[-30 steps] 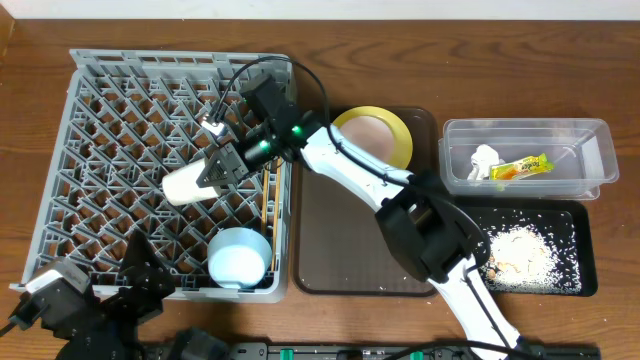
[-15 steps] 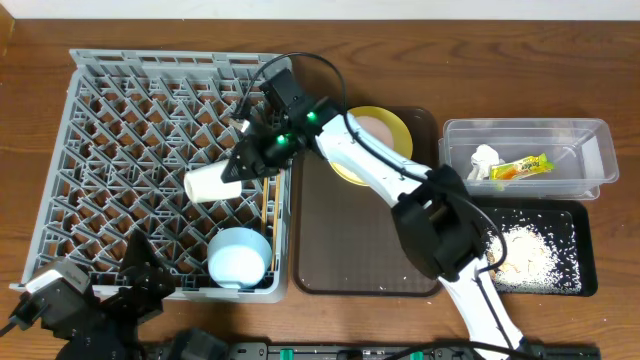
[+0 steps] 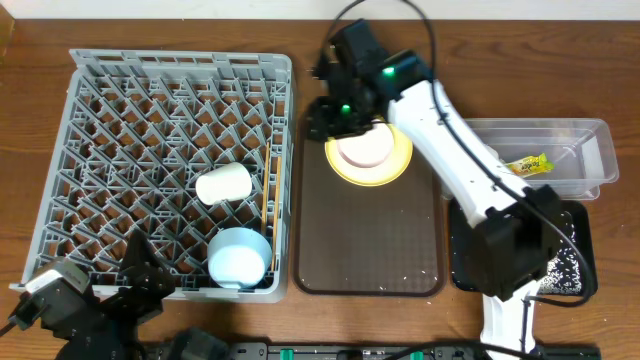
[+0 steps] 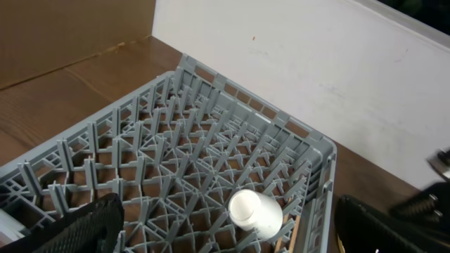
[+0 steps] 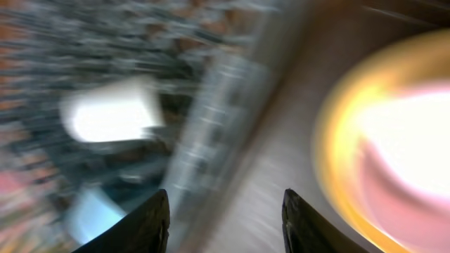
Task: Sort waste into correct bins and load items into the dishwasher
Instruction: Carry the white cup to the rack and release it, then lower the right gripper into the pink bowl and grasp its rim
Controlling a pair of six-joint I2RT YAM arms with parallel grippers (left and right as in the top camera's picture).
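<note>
Wooden table (image 3: 500,60); left end effector (image 4: 225,226) gapes empty; right end effector (image 5: 225,211) likewise, beside plate (image 3: 401,166) holding bowl (image 3: 362,148)

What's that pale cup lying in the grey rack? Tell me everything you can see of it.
The cream cup is small, plain and smooth, with no handle showing. It lies on its side on the pegs of the grey dish rack, near the rack's right wall. Nothing grips it. The wooden chopsticks lie just to its right, and the light-blue bowl sits close beside it in the rack's corner.
</note>
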